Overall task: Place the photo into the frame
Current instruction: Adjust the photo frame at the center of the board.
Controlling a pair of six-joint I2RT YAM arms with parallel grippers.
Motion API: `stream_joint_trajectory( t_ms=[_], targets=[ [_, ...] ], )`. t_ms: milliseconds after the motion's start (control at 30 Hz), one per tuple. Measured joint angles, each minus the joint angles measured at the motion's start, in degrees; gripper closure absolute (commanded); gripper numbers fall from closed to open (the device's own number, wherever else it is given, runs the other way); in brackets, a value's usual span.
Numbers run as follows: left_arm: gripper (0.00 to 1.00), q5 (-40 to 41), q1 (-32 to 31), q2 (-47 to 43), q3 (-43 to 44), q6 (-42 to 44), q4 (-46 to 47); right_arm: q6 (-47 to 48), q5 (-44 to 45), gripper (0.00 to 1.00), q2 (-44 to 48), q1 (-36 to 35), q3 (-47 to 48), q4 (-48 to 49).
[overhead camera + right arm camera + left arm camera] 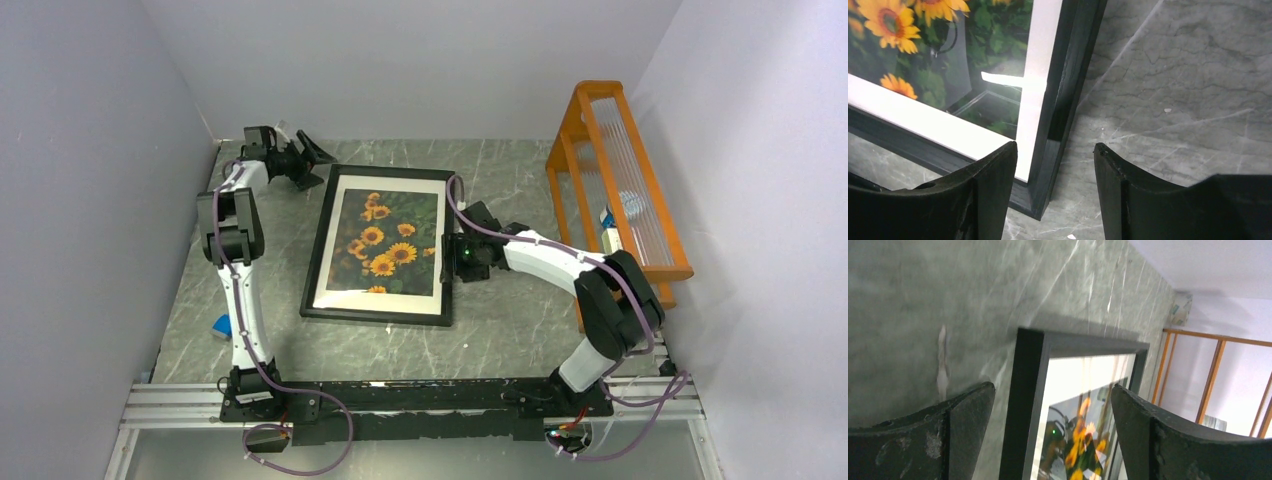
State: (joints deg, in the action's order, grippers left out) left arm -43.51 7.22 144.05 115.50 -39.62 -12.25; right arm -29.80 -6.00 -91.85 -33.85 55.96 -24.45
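One frame (1068, 75) edge between right pincer (1055, 146) fingers; photo (923, 50) inside.

Frame (1024, 405) partly beyond view's edge

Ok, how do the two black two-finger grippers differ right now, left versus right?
The left gripper stands wider open than the right gripper. The left sits by the far-left corner of the thin black picture frame; the right is midway along its right side, with that edge between its fingers. Both are open and hold nothing.
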Motion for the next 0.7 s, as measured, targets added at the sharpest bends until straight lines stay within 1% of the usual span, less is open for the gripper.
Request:
stream_joint_trajectory(
  t_ms=[100, 267, 467, 600, 700],
  targets=[
    [0.08, -0.5, 0.35, -2.29, -2.86, 1.38, -2.97, -0.42, -1.33, 0.39, -1.99, 0.04, 0.02, 0.07],
    [0.11, -2.21, 0.33, -6.19, -8.61, 4.07, -6.97, -0.44, -6.64, 0.39, -3.5, -0.48, -0.63, 1.33],
    [0.15, -0.46, -1.4, -7.3, -8.87, 8.96, -11.06, -0.28, -12.52, 0.4, -3.72, -3.45, -3.17, 4.59],
    [0.15, -0.15, -2.14, -7.34, -9.01, 10.67, -11.06, -0.57, -15.98, 0.4, -4.5, -6.54, -3.87, 6.03],
    [0.14, -0.26, -2.75, -7.39, -9.01, 12.2, -10.71, -0.7, -18.84, 0.39, -5.6, -10.16, -3.8, 7.98]
  ],
)
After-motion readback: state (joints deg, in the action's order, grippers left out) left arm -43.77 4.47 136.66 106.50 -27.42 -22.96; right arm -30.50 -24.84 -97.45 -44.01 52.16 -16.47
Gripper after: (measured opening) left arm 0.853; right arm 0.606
